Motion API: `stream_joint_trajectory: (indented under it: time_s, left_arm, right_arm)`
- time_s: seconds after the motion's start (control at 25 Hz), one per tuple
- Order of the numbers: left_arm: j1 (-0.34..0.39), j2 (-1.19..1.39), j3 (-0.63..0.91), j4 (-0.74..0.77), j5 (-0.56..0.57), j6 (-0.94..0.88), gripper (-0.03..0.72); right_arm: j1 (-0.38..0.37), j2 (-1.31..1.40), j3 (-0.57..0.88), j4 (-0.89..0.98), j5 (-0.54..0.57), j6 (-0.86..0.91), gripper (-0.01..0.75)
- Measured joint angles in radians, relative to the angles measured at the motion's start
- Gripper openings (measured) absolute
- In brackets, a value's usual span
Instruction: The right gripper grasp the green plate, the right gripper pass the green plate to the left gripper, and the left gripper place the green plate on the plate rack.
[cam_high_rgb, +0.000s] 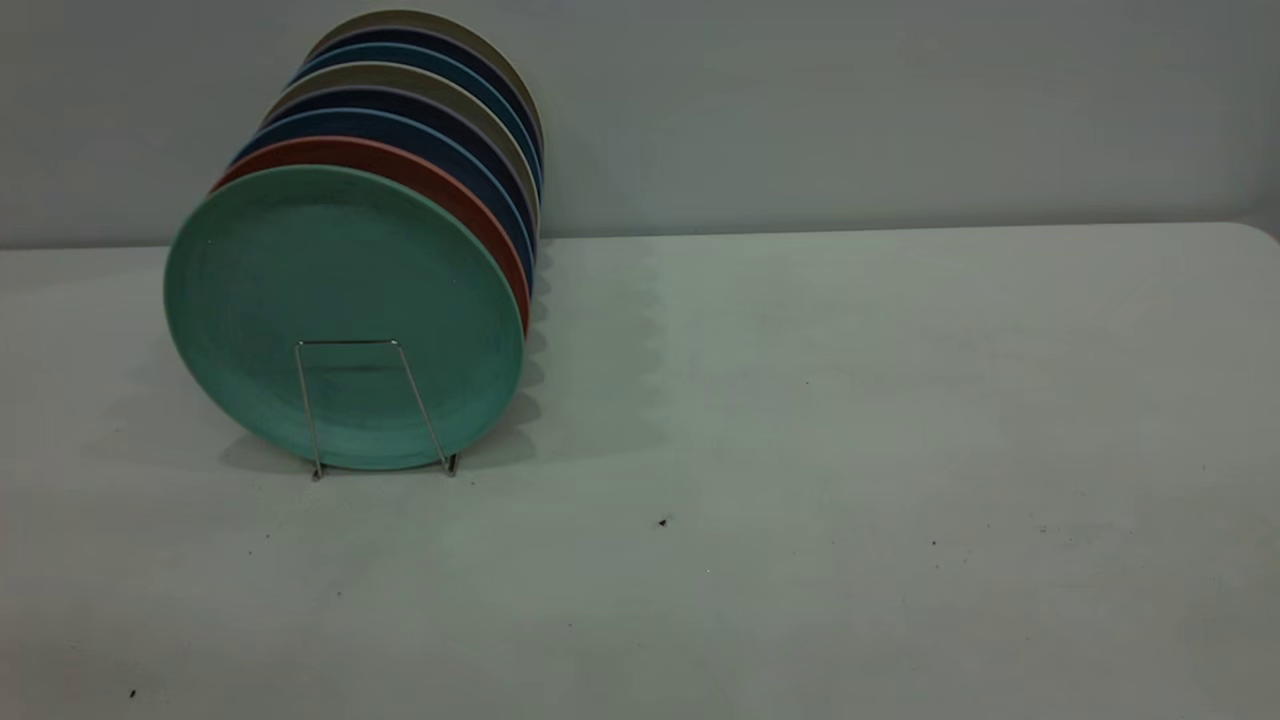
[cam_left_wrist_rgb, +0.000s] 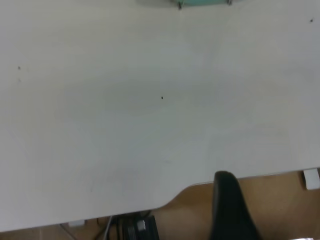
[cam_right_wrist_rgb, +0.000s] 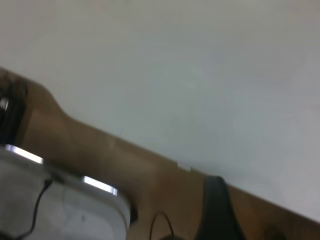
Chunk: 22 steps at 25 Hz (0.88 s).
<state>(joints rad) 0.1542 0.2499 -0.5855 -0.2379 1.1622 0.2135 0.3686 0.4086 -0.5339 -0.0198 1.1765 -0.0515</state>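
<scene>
Green plate (cam_high_rgb: 340, 300) upright in rack (cam_high_rgb: 375, 405), bench's ten o'clock | likely light, stiff, slick; take by rim | end effectors' state: both empty, open or closed cannot tell.

A white table (cam_high_rgb: 800, 450) stands against a plain grey wall (cam_high_rgb: 850, 110).

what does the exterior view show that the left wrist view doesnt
Only the exterior view shows the whole row of plates standing upright in the plate rack: the green plate at the front, a salmon-pink plate right behind it, then dark blue and beige ones, with the wall behind. No arm appears there.

Only the left wrist view shows one black finger of the left end effector, the table's near edge and the brown floor below it.

Both show the pale table, the rack's wire feet and the lower rim of the green plate, which is just a sliver in the wrist view.
</scene>
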Motion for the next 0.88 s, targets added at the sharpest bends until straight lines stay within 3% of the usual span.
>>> stream_joint_trajectory:
  time_s: [0.36,0.68,0.88]
  left_arm:
    - [-0.013,-0.253,0.0,0.002,0.0,-0.002,0.46]
    - [-0.042,-0.273,0.0,0.017,-0.001,-0.003,0.46]
    - [-0.106,-0.273,0.045,0.07,-0.002,-0.003,0.46]
  right_arm:
    - [0.0,-0.263,0.061,0.001,-0.043,-0.001,0.519]
    - [0.0,-0.345,0.061,0.001,-0.043,-0.002,0.519]
    - [0.0,-0.397,0.061,0.001,-0.043,-0.002,0.519]
